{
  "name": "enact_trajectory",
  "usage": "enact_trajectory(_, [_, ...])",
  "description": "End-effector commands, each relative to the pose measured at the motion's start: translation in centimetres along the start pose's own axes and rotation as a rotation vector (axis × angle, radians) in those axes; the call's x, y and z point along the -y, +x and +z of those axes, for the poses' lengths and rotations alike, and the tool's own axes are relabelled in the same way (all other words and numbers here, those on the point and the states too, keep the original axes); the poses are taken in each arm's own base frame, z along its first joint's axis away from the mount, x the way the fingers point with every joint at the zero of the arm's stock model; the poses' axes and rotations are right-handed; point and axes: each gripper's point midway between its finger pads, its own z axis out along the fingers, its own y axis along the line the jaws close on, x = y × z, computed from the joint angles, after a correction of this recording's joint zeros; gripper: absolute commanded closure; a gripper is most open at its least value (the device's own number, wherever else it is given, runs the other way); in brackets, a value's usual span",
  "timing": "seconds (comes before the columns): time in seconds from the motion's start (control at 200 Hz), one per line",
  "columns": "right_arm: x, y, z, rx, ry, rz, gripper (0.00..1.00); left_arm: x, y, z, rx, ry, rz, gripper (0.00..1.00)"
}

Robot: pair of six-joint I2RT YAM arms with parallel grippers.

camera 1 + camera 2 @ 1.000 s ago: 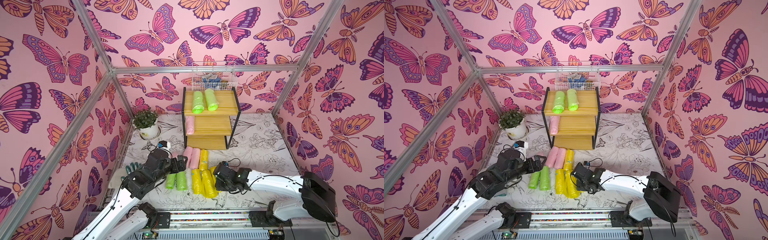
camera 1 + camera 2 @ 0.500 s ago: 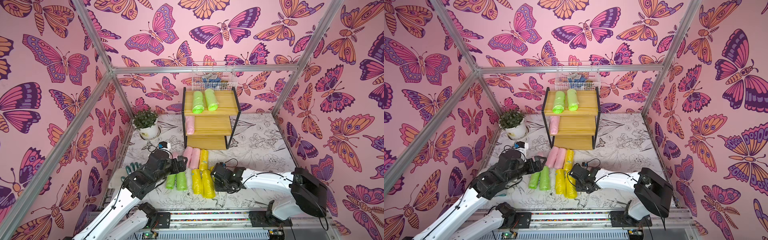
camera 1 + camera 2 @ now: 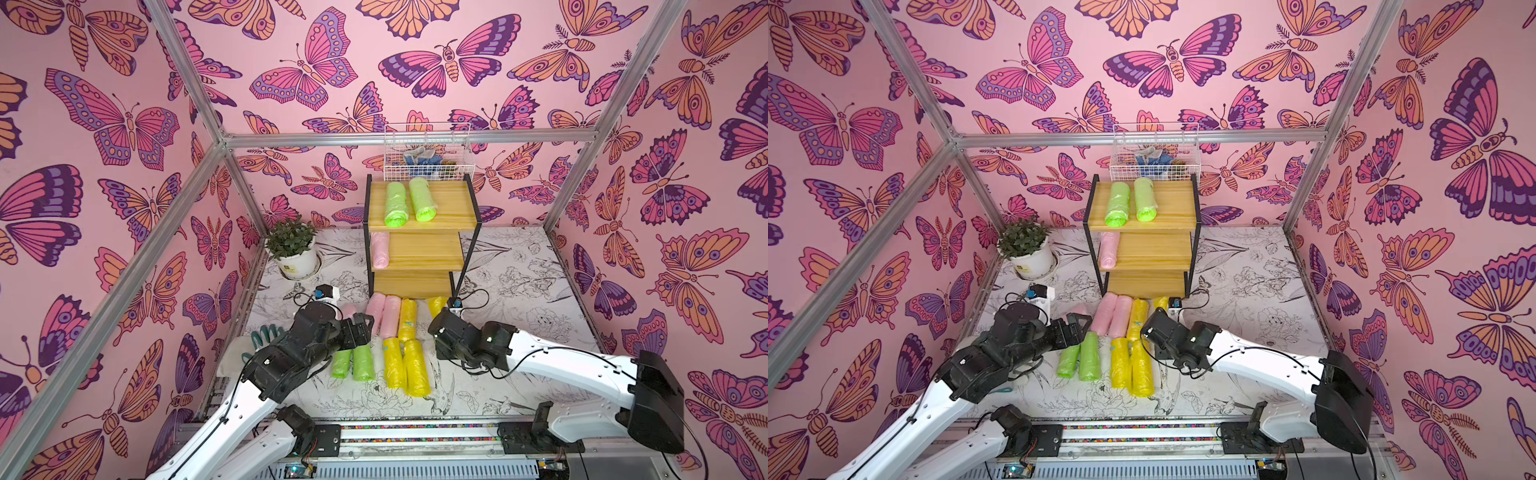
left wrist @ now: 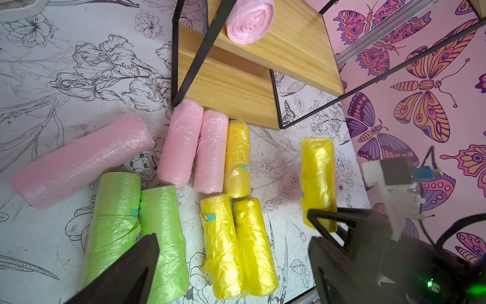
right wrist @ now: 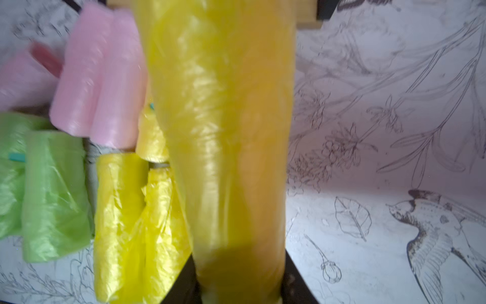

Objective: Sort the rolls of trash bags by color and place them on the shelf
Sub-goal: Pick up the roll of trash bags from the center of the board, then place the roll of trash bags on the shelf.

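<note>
Right wrist view: crinkly, shiny yellow roll (image 5: 218, 131) pinched at its near end by right gripper (image 5: 239, 263); left gripper (image 4: 232, 238) spread wide, holding nothing.

left arm (image 3: 226, 428) and right arm (image 3: 561, 365): white tubular links, bulky black joint housings, black toward the shelf (image 3: 422, 251). thin black cables (image 3: 557, 351) loop alongside. white camera blocks (image 3: 328, 292) carry blue plugs. a green light (image 4: 430, 284), seemingly the right arm's, glows.

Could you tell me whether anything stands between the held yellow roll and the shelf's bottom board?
Nothing visible does: the yellow roll in the right end effector faces the bare bottom board, clear of the loose rolls.
</note>
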Motion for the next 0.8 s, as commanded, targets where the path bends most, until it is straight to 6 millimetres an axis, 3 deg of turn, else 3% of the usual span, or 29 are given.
enact_trajectory(0.0, [-0.4, -4.4, 0.2, 0.151, -0.025, 0.055, 0.94, 0.1, -0.3, -0.1, 0.02, 0.006, -0.005, 0.05])
enact_trajectory(0.265, [-2.1, -7.9, 4.5, 0.202, -0.084, 0.162, 0.97, 0.2, -0.3, -0.6, 0.032, 0.021, -0.015, 0.05])
enact_trajectory(0.391, [-2.8, -8.7, 6.2, 0.167, -0.102, 0.189, 0.98, 0.2, -0.5, -0.8, 0.043, 0.024, -0.002, 0.05])
enact_trajectory(0.411, [-2.7, -8.2, 7.3, 0.144, -0.088, 0.184, 0.98, 0.3, -0.6, -0.9, 0.046, 0.027, 0.0, 0.05])
enact_trajectory(0.481, [-2.9, -8.2, 8.2, 0.135, -0.089, 0.198, 0.98, 0.3, -0.6, -0.9, 0.046, 0.026, 0.005, 0.05])
enact_trajectory(0.796, [-2.7, -11.8, 10.3, 0.228, -0.079, 0.207, 0.93, 0.4, -0.6, -0.1, 0.035, 0.02, 0.054, 0.04])
